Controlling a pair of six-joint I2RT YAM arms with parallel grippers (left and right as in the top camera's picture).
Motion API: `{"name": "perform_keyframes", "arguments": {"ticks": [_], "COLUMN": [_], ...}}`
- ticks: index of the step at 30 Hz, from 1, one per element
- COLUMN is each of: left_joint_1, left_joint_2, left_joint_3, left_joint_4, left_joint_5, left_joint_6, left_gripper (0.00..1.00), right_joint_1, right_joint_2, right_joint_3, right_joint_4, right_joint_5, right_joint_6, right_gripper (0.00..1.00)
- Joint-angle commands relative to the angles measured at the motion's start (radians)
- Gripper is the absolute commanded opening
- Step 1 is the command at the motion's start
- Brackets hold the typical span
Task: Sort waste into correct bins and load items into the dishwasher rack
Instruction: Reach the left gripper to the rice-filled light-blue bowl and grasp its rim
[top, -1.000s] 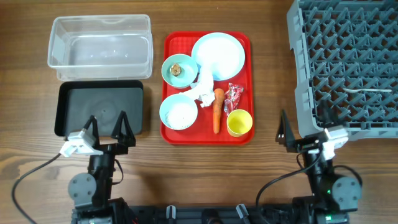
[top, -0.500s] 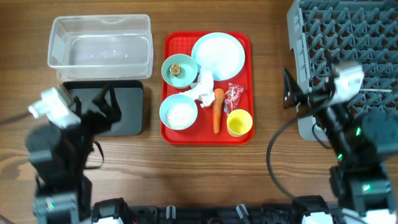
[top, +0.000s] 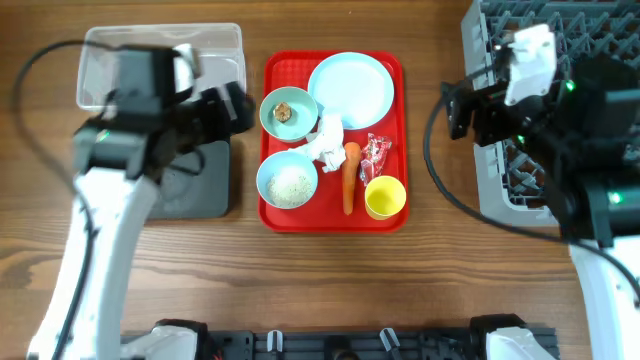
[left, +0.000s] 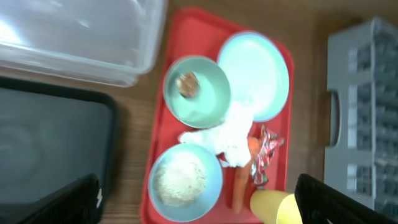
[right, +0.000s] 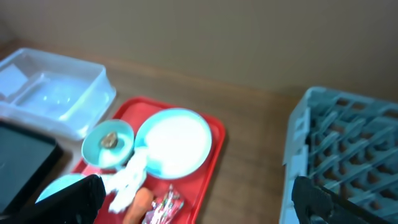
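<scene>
**A:** What is the biggest thing there?

**B:** The wooden desk (top: 320, 280), with both arms raised over it. Next comes the grey dishwasher rack (top: 600, 25), lying to the right of the right tool (right: 198, 186) and partly under that arm. That tool's fingers stand wide apart and grip nothing.

**A:** And the left tool (left: 196, 186)?

**B:** It is spread wide too and holds nothing. The red tray (top: 330, 218) lies between the two tools, right of the left one and left of the right one.

**A:** Where are the bins?

**B:** Both are left of the left tool. The clear plastic tub (left: 74, 37) is farther out and the black tray (left: 50, 143) is nearer the arm's base, just beside it.

**A:** What sits on the red tray?

**B:** The pale-blue plate (top: 351, 90) is at the far end, on the right tool's side. Two mint bowls are on the left tool's side.
- The far bowl (top: 285, 112) is just beside the plate.
- The near bowl (top: 287, 180) shows between the left tool's fingers in the wrist view, below them and apart.

The yellow cup (top: 385, 197) stands upright in the near corner toward the right tool. The orange carrot (top: 349, 180) lies between the near bowl and the cup.

The crumpled white tissue (top: 325, 140) sits between the bowls, against the plate's rim and the carrot's tip. The red-and-silver wrapper (top: 377, 155) is just beyond the cup.

The brown food lump (top: 284, 110) sits in the far bowl, and the white rice grains (top: 290, 183) fill the near bowl.
</scene>
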Motion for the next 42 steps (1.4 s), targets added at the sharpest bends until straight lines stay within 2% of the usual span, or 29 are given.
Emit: {"name": "perform_keyframes", "arguments": {"ticks": [1, 6, 8, 10, 16, 20, 22, 25, 27, 35, 42], "left_joint_1": [-0.064, -0.111, -0.137, -0.178, -0.367, -0.467, -0.509, -0.554, -0.566, -0.551, -0.549], "left_joint_2": [0.107, 0.212, 0.250, 0.287, 0.378, 0.432, 0.466, 0.510, 0.527, 0.531, 0.534], "left_joint_3": [0.021, 0.021, 0.021, 0.021, 0.020, 0.005, 0.000, -0.001, -0.002, -0.002, -0.012], "left_joint_4": [0.015, 0.015, 0.013, -0.002, -0.059, -0.065, -0.065, -0.070, -0.079, -0.065, -0.037], "left_joint_5": [0.058, 0.094, 0.094, 0.061, -0.127, -0.132, -0.143, -0.202, -0.260, -0.322, -0.375], "left_joint_6": [-0.026, -0.024, 0.026, 0.035, -0.036, -0.040, -0.040, -0.044, -0.091, -0.128, -0.150], "left_gripper": [1.00, 0.98, 0.72, 0.66, 0.64, 0.52, 0.50, 0.46, 0.42, 0.39, 0.47], "right_joint_1": [0.002, 0.001, 0.001, 0.001, 0.001, 0.002, 0.001, 0.001, 0.001, 0.001, 0.001], "right_joint_2": [0.044, 0.100, 0.124, 0.150, 0.204, 0.211, 0.211, 0.211, 0.211, 0.211, 0.211], "right_joint_3": [0.019, 0.019, 0.018, 0.018, 0.018, 0.018, 0.018, 0.018, 0.018, 0.018, 0.018], "right_joint_4": [-0.023, -0.071, -0.083, -0.087, -0.089, -0.092, -0.095, -0.100, -0.108, -0.105, -0.105], "right_joint_5": [-0.043, -0.042, -0.034, -0.026, -0.027, -0.027, -0.027, -0.027, -0.026, -0.027, -0.026], "right_joint_6": [-0.017, -0.020, -0.021, -0.021, -0.020, -0.020, -0.020, -0.021, -0.021, -0.021, -0.021], "right_gripper": [1.00, 1.00, 1.00, 1.00, 0.98, 0.93, 0.93, 0.92, 0.92, 0.92, 0.92]}}
